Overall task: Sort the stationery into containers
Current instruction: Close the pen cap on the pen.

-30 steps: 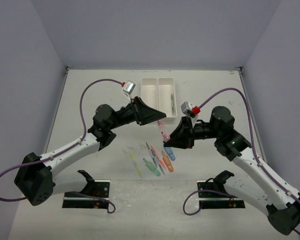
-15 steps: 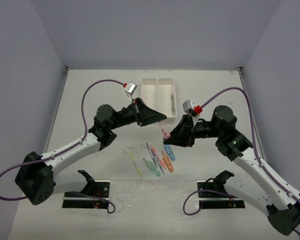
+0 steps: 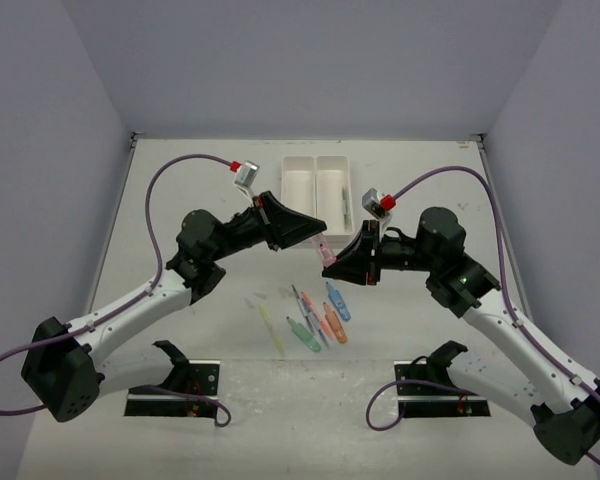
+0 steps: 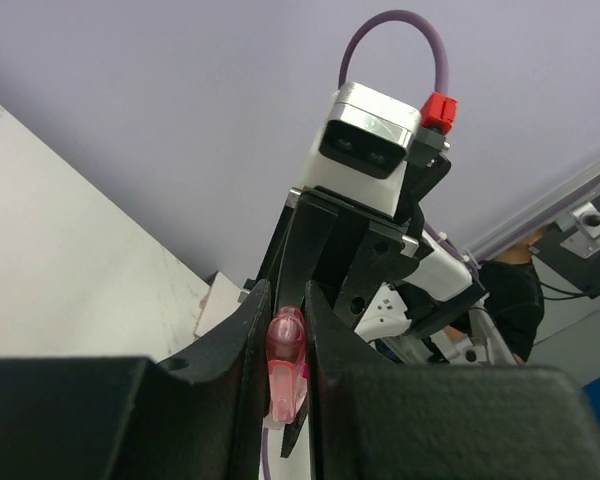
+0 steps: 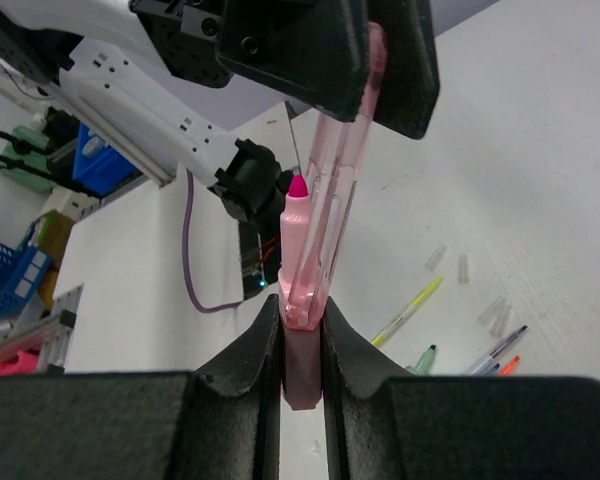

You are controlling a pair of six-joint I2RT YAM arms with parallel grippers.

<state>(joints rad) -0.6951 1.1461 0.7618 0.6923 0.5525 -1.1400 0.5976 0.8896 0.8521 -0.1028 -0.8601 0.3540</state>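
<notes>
left claw (image 4: 287, 335) has just closed on the upper end of the pink marker (image 3: 326, 252). right claw (image 5: 302, 325) grips its lower end. marker is mid-air, tray (image 3: 317, 160) at its 12 o'clock, loose stationery (image 3: 315, 320) at 6 on the tabletop (image 3: 180, 180). judgement: handover under way, marker unsorted.

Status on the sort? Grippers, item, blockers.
Left gripper shut on clear cap. Right gripper shut on pink marker, tip showing, above table. Tray just beyond; no obstruction seen.
</notes>
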